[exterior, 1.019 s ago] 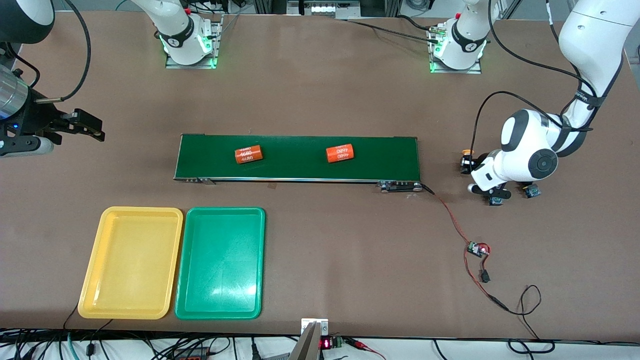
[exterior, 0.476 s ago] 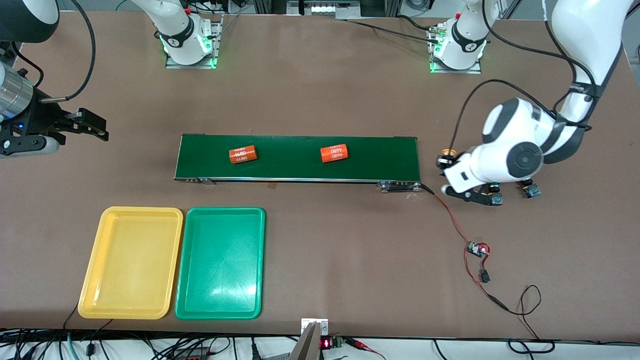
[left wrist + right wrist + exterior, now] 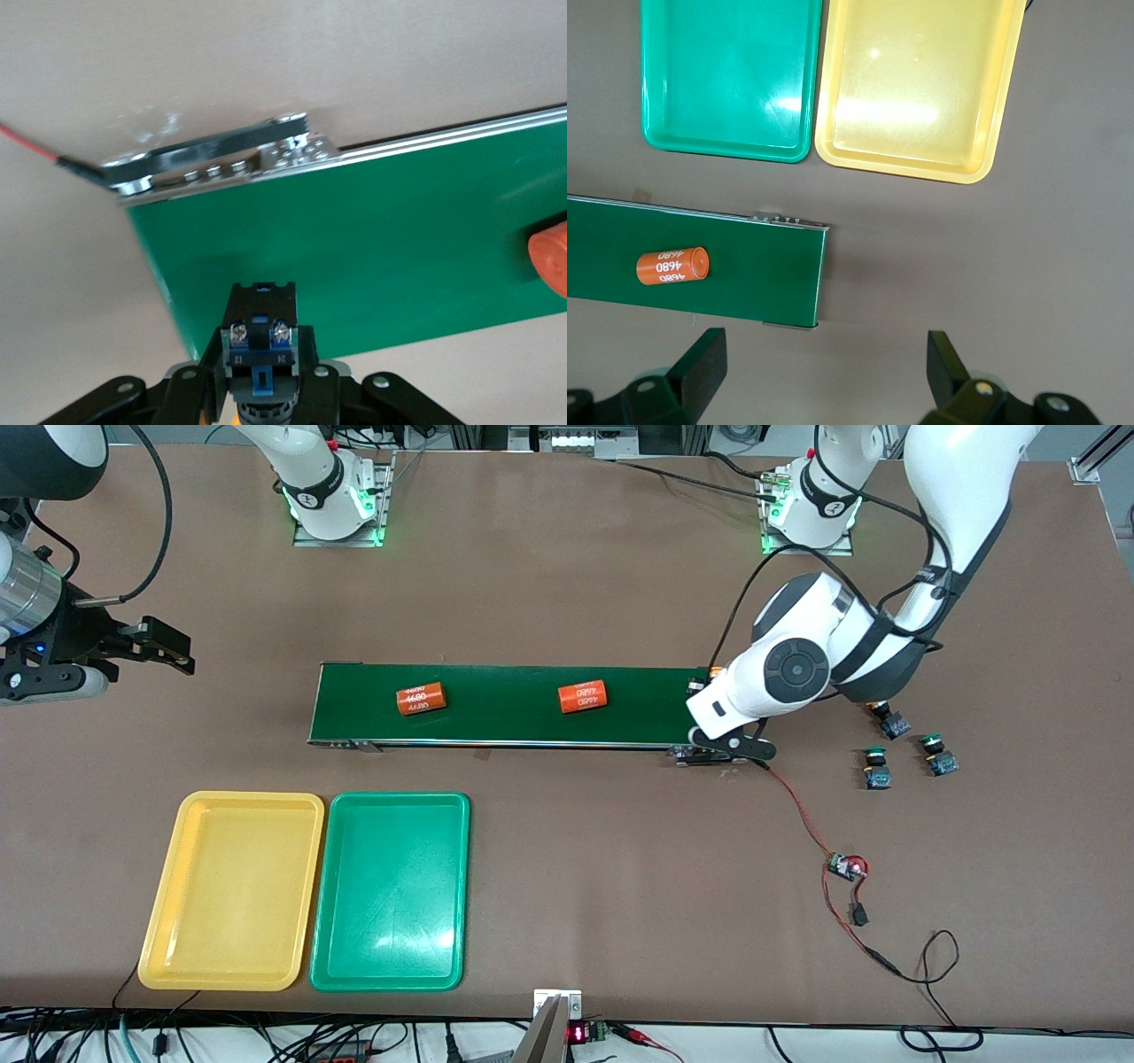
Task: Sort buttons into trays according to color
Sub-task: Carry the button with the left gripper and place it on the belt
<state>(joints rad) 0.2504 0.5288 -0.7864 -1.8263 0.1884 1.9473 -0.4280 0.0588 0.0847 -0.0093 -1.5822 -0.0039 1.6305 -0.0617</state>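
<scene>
Buttons lie in a small cluster near the table edge at the left arm's end: we see two green-capped buttons [image 3: 877, 769] [image 3: 937, 755] side by side and one yellow-capped button [image 3: 889, 720] a little farther from the front camera than they are. We find the fourth, the held button [image 3: 259, 352], clamped in the left gripper [image 3: 257, 390]; the left wrist view shows its black-and-blue body pinched between the fingers, a sliver of yellow cap below. That gripper hangs over the end of the dark green belt [image 3: 532, 704] that lies toward the left arm's end of the table.

On the belt we count two orange cylinders [image 3: 420, 699] [image 3: 583, 696] marked 4680, well apart.

We see the yellow tray [image 3: 232, 890] and the green tray [image 3: 390, 890] just beside each other near the table's front edge toward the right arm's end, the yellow one closer to that corner. Neither holds a button.

We see the right gripper [image 3: 164, 646] waiting with its fingers spread wide and nothing between them, over the bare table off the belt's other end. A red wire [image 3: 802, 815] runs from the belt's end to a small circuit board [image 3: 846, 865].
</scene>
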